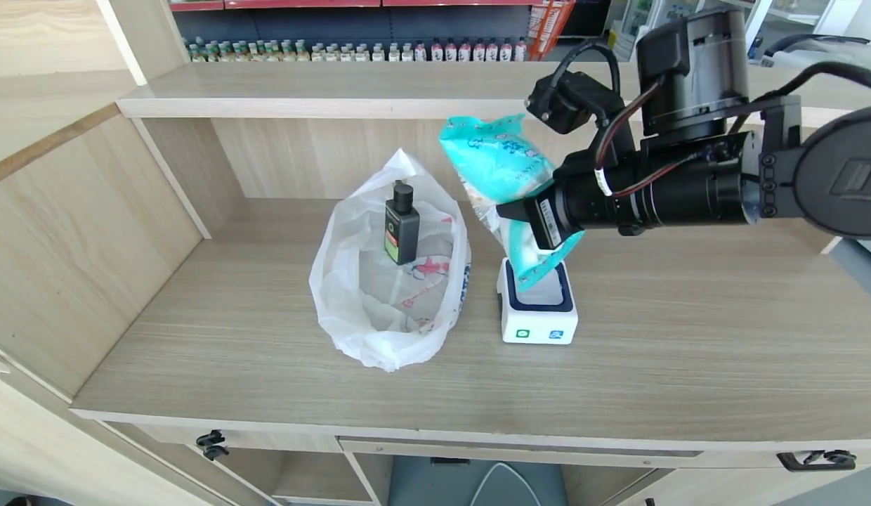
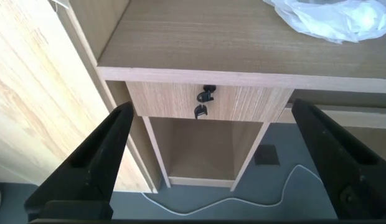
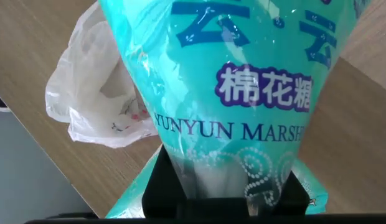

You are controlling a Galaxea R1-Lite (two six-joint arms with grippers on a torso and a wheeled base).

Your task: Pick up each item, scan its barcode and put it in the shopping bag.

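My right gripper (image 1: 523, 228) is shut on a teal marshmallow bag (image 1: 499, 169), holding it upright just above the white barcode scanner (image 1: 538, 318) at mid-counter. In the right wrist view the marshmallow bag (image 3: 243, 81) is pinched between the black fingers (image 3: 165, 186). A white shopping bag (image 1: 390, 281) lies open to the left of the scanner, with a dark bottle (image 1: 401, 225) standing in it. The shopping bag (image 3: 99, 87) also shows behind the teal pack. My left gripper (image 2: 211, 174) hangs open below the counter's front edge, facing a drawer with a black latch (image 2: 205, 102).
The wooden counter (image 1: 688, 337) has bare room to the right of the scanner and along the front. A side wall (image 1: 77, 232) rises at the left and a shelf (image 1: 323, 88) runs behind. A corner of the shopping bag (image 2: 330, 18) lies on the counter top.
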